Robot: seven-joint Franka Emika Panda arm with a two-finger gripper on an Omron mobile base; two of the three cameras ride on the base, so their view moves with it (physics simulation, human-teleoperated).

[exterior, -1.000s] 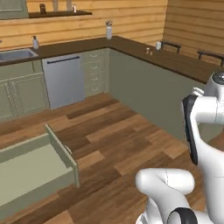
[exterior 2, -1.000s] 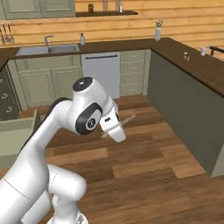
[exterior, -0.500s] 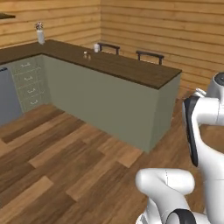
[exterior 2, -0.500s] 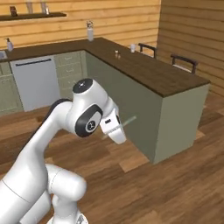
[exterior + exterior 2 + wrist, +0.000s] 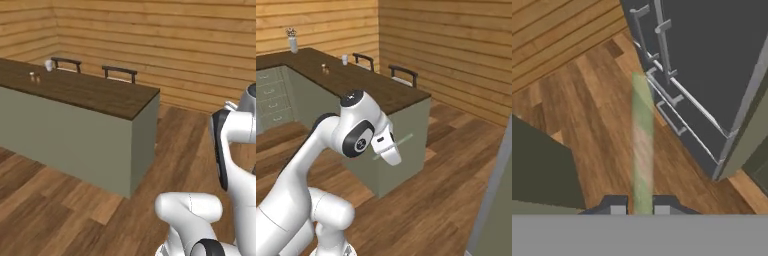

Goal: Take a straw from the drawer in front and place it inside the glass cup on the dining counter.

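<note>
A long dining counter with a dark brown wood-plank top and a plain sage-green base crosses the left half of the left base view, its squared-off end near the middle of the room. On the far left of that top stands a small translucent whitish glass cup, upright, close to the counter's far edge. Just to its near-left sit two tiny brown-and-white shakers, close together and apart from the cup. Behind the counter, on its far side, the black metal backs of two stools rise above the top, in front of a wall of horizontal pale pine planks. The floor is brown wood boards. In the right base view the white robot arm bends up from the lower left, and its two-finger gripper hangs in front of the counter's near end, well away from the cup. A thin pale green translucent straw sticks out sideways from the gripper toward the right. In the hand view the two dark fingertips are pressed together on the straw's lower end, and the straw runs straight up the middle of the picture over the wood floor. To its right in that view stands a dark grey appliance front with silver bar handles.
</note>
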